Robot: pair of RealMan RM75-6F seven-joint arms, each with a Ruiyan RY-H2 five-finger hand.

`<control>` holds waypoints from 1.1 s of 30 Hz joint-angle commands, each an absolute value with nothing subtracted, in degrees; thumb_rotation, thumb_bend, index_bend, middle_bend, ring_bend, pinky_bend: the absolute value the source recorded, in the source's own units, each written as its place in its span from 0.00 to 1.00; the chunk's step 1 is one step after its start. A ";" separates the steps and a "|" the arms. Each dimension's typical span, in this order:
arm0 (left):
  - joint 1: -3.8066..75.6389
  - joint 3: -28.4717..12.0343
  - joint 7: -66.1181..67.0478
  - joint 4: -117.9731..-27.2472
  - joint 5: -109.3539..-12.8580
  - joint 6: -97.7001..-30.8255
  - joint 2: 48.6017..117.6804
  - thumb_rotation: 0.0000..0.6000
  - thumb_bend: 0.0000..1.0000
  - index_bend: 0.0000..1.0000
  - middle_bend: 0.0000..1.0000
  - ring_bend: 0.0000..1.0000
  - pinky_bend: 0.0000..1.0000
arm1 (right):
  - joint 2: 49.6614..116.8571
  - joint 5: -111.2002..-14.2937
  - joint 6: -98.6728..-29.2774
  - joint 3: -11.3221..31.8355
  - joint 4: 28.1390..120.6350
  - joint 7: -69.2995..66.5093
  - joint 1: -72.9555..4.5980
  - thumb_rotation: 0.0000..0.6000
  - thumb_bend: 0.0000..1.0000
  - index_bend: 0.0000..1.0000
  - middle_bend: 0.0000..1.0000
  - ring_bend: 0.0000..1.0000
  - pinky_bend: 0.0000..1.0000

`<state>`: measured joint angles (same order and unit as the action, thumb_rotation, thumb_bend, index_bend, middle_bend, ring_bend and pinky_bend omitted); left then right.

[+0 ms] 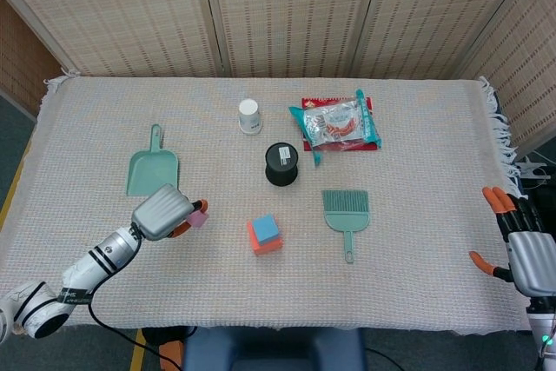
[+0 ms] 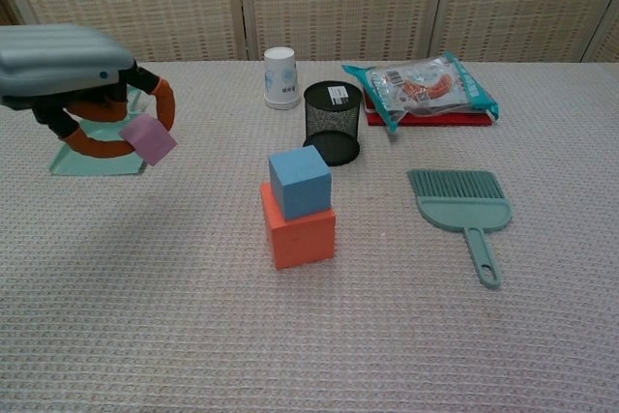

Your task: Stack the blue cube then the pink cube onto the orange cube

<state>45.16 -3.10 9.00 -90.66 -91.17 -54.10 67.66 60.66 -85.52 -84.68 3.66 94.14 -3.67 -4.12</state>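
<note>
The blue cube (image 1: 265, 228) (image 2: 300, 181) sits on top of the orange cube (image 1: 266, 243) (image 2: 300, 231) near the middle of the table. My left hand (image 1: 165, 213) (image 2: 73, 70) hovers above the cloth to the left of the stack and pinches the small pink cube (image 1: 198, 218) (image 2: 148, 138) between its orange fingertips. The pink cube hangs tilted in the air, clear of the table. My right hand (image 1: 526, 248) hovers at the table's right edge, fingers apart and holding nothing; the chest view does not show it.
A teal dustpan (image 1: 153, 168) (image 2: 104, 142) lies behind the left hand. A black mesh cup (image 1: 281, 163) (image 2: 333, 121), a white paper cup (image 1: 249, 116) (image 2: 280, 75) and a snack bag (image 1: 336, 124) (image 2: 422, 82) stand behind the stack. A teal brush (image 1: 347, 214) (image 2: 464, 214) lies to its right.
</note>
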 commanded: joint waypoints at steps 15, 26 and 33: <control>52.88 -8.12 24.86 -96.22 -83.86 -46.65 70.43 1.00 0.37 0.58 1.00 1.00 1.00 | 59.69 -83.65 -82.64 4.07 94.98 -3.51 -4.51 1.00 0.09 0.00 0.00 0.00 0.00; 55.88 -8.46 33.84 -98.49 -83.03 -45.47 72.70 1.00 0.37 0.58 1.00 1.00 1.00 | 59.40 -84.02 -82.86 3.98 94.96 -4.25 -4.34 1.00 0.09 0.00 0.00 0.00 0.00; 57.76 -9.16 36.90 -101.72 -80.06 -43.77 71.92 1.00 0.37 0.60 1.00 1.00 1.00 | 59.20 -84.52 -82.81 3.76 95.08 -4.32 -4.36 1.00 0.09 0.00 0.00 0.00 0.00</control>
